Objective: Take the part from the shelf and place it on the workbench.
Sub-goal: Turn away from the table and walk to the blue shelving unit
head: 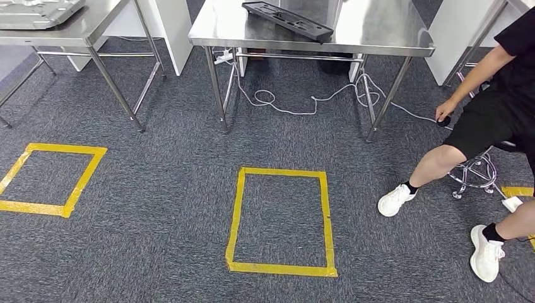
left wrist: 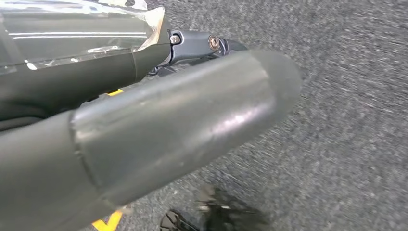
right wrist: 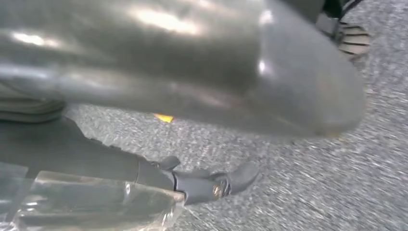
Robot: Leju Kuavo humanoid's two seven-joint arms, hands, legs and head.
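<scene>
Close up, the left robot hand (left wrist: pixel 159 130) hangs over grey carpet (head: pixel 158 208), its thick grey thumb stretched out and dark fingers (left wrist: pixel 202 45) beside it, nothing between them. Likewise the right robot hand (right wrist: pixel 192 67) hangs above the carpet, thumb extended, dark fingers (right wrist: pixel 202 185) apart from it and holding nothing. From the head view, a yellow tape square (head: pixel 281 221) marks the floor straight ahead, with another tape square (head: pixel 50 180) to the left. Beyond stands a steel desk (head: pixel 378 28) carrying a long black part (head: pixel 287 20) lying flat near its front edge. White cables (head: pixel 303 101) trail beneath it. A second desk (head: pixel 82 25) stands further left. A seated person (head: pixel 486 120) is at the right.
</scene>
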